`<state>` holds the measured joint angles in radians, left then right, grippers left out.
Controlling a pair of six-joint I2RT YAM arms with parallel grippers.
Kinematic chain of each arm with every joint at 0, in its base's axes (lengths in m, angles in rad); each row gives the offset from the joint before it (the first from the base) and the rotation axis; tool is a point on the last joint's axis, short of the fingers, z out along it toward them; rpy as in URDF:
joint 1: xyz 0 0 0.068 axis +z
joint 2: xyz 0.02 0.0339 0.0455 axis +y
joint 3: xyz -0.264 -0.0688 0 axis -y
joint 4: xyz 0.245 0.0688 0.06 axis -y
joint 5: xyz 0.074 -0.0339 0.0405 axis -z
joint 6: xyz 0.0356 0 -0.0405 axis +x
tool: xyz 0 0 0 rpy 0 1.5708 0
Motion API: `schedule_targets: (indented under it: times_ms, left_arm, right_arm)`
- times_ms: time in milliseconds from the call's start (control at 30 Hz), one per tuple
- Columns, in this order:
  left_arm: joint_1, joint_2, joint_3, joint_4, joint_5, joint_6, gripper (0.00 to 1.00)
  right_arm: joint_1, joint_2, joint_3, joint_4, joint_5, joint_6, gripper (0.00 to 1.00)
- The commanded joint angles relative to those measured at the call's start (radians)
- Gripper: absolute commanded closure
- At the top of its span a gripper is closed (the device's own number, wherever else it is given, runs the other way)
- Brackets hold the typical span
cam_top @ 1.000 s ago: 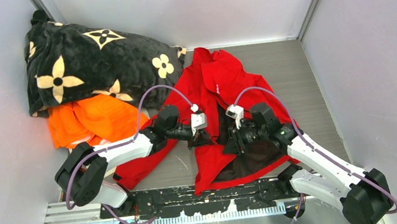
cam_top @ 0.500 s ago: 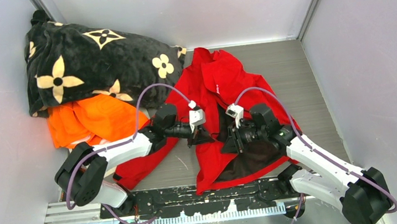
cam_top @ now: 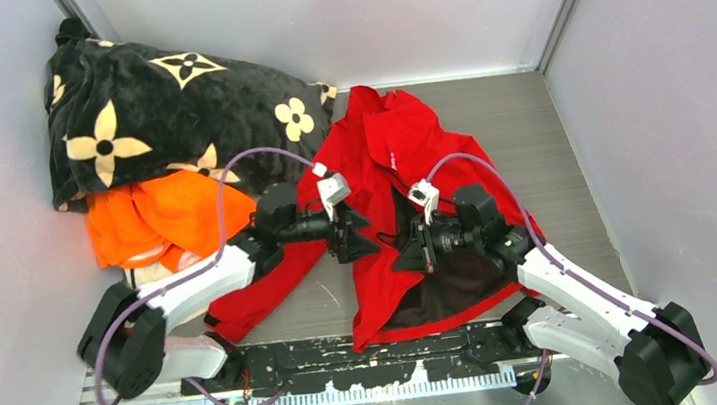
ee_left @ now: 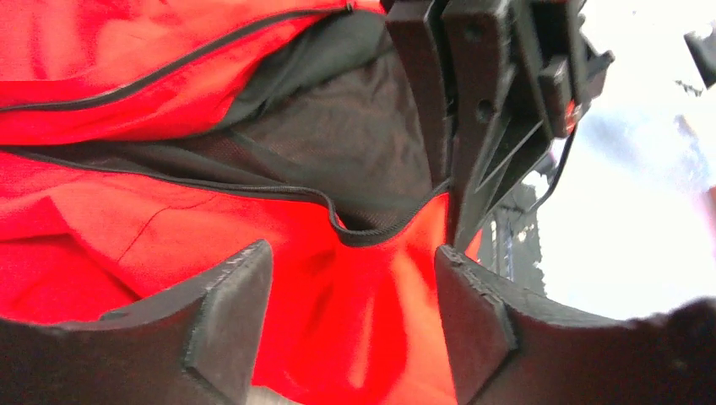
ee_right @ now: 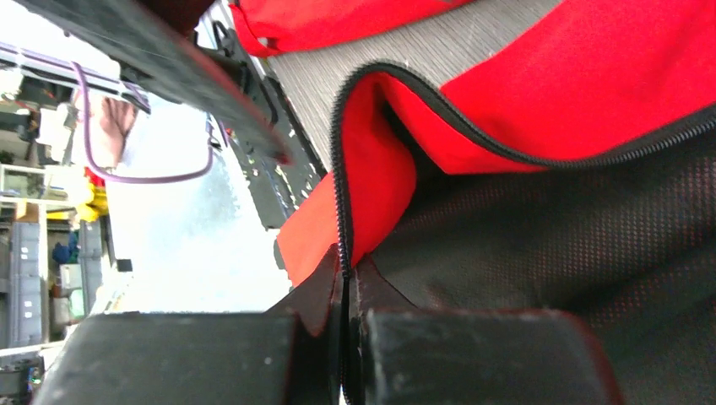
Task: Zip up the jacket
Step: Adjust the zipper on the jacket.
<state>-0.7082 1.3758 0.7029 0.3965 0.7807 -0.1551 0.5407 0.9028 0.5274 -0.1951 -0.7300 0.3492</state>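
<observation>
Frankly, little of the zipping looks done. The jacket [cam_top: 399, 143] lies spread in the middle of the surface [cam_top: 516, 115], collar toward the far wall. Its front gapes open below the chest, so the dark lining [cam_top: 450, 293] shows between the two edges.

The right jaws are clenched on one front edge, with the black zip teeth [ee_right: 338, 194] running straight down into the pinch (the right wrist view shows the cloth folded over just above it). The left jaws stand released, fingers [ee_left: 228, 312] wide apart and nothing between them. They hover just over the same red panel, with the held zip track ahead.

I cannot see a slider or its pull in any view, nor whether the two tracks are joined at the hem. My reading is that mating the bottom ends is yet to come, and after it the whole run up to the collar.

Around it, a black flower-patterned blanket [cam_top: 153, 103] is heaped in the far left corner, up against the jacket's shoulder. An orange garment [cam_top: 165, 218] pokes out under the blanket, beside the left arm [cam_top: 207, 279]. Neither lies over the zip line. What may hinder is the jacket itself: one sleeve [cam_top: 255, 309] trails under the left arm, and the slack front edges sit apart and out of line.
</observation>
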Motion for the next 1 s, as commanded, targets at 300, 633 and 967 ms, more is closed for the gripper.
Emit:
schedule_targets:
  times_ms: [300, 633, 967]
  left_arm:
    - [0.018, -0.545, -0.078, -0.395, -0.166, -0.708, 0.16]
    - [-0.118, -0.497, -0.108, -0.422, -0.206, -0.932, 0.18]
    - [-0.178, -0.251, -0.058, -0.207, -0.187, -0.949, 0.19]
  right_arm:
    - [-0.009, -0.026, -0.046, 0.353, 0.015, 0.296, 0.99]
    - [-0.009, -0.028, -0.041, 0.400, -0.028, 0.384, 0.99]
    - [-0.006, -0.037, -0.040, 0.426, -0.032, 0.428, 0.99]
